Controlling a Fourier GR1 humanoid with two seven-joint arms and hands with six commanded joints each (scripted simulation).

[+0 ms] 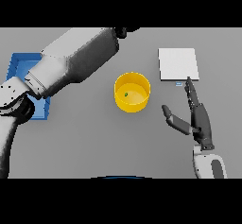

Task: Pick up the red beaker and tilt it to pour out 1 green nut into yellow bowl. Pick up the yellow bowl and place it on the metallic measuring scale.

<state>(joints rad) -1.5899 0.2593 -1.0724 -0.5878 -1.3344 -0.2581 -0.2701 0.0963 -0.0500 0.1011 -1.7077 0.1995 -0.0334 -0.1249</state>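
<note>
Right hand (199,123) is flat with straight fingers, holding nothing, and the yellow bowl (133,92) with one green nut (125,94) inside sits off to its left, nearer it than the left arm (71,60) reaching far away.

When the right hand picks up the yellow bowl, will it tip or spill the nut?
The yellow bowl looks wide, low and flat-bottomed, so it probably stays upright. Its walls look stiff and smooth, so it may slip in the open right hand. The green nut lies loose inside and will likely roll if the bowl tilts.
</note>
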